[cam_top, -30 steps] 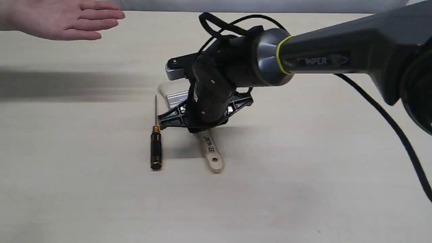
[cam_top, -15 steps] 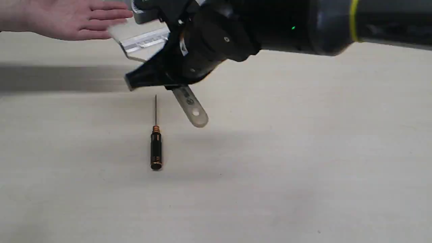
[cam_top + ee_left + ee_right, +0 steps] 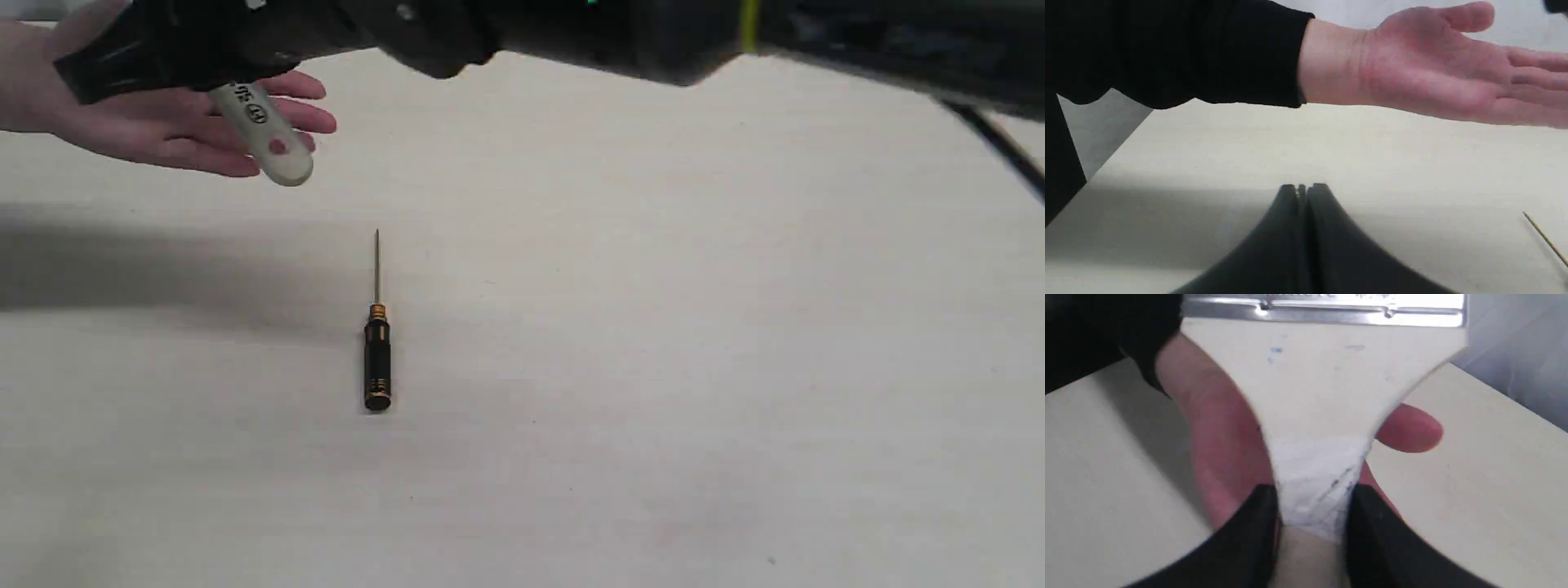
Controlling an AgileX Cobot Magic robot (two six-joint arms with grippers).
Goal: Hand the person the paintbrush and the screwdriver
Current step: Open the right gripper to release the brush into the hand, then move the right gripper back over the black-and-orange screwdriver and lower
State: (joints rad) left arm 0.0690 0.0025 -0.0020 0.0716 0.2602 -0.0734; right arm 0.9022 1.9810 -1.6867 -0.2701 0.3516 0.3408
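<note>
My right gripper (image 3: 1312, 498) is shut on the paintbrush (image 3: 1323, 396) at the neck of its wooden handle, with the silver ferrule beyond. It holds the brush just above the person's open palm (image 3: 1224, 449). In the exterior view the handle end (image 3: 265, 135) pokes out over the person's hand (image 3: 163, 122) at the top left, and the gripper body (image 3: 188, 45) covers the bristles. The screwdriver (image 3: 377, 359) lies alone on the table, shaft pointing away. My left gripper (image 3: 1302, 190) is shut and empty, well above the table below the person's hand (image 3: 1433, 77).
The right arm (image 3: 653, 33) stretches across the top of the exterior view. The person's black sleeve (image 3: 1175, 53) fills one corner of the left wrist view. The screwdriver's tip (image 3: 1543, 237) shows at that view's edge. The table edge (image 3: 1114, 151) runs near the sleeve.
The right gripper lifted the paintbrush off the table beside the screwdriver and carried it up and left until it hangs over the person's hand. The screwdriver stayed where it was.
</note>
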